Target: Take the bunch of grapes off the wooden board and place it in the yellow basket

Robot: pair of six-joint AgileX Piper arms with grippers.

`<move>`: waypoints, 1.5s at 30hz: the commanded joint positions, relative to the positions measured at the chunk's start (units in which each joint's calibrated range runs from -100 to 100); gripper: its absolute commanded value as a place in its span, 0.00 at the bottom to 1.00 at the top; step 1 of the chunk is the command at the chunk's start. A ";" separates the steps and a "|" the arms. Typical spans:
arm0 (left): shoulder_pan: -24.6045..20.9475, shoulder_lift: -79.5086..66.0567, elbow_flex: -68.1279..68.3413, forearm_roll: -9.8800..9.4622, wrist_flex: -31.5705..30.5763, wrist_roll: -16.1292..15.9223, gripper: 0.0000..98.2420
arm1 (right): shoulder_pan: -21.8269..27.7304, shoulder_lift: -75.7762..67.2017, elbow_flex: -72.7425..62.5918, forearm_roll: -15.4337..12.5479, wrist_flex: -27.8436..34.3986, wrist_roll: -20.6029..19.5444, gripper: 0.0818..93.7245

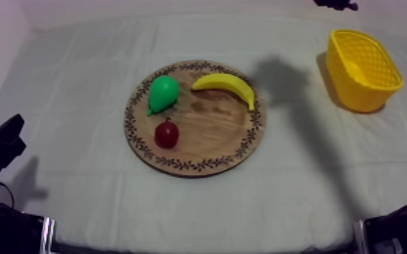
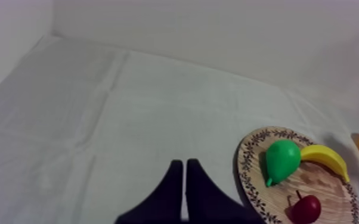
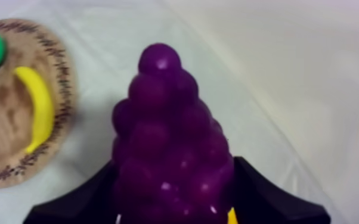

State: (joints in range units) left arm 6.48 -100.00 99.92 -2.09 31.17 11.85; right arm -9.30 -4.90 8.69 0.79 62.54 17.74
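The right gripper clamps the bunch of grapes beside the wooden board, seemingly aloft; the left gripper sits closed, empty.

A table under a wrinkled grey-white cloth spreads wide. Ahead of the left gripper the cloth runs to a plain pale back wall; a second pale wall stands to that gripper's left. Soft light leaves dim shadows on the cloth.
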 commanded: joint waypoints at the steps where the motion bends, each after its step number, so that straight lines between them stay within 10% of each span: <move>1: 0.00 0.00 -0.03 -0.03 -0.05 -0.01 0.00 | 2.39 -0.21 0.79 0.28 -2.27 -1.61 0.38; 21: 0.00 0.00 -0.03 -0.03 -0.05 -0.01 0.00 | 12.40 10.37 4.52 2.67 -15.17 -11.27 0.39; 45: 0.00 0.00 -0.03 -0.03 -0.05 -0.01 0.00 | 17.93 26.97 5.23 1.57 -17.03 -9.55 0.39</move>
State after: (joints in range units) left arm 6.48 -100.00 99.92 -2.09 31.17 11.85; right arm 8.57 21.97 13.64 2.55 45.39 8.02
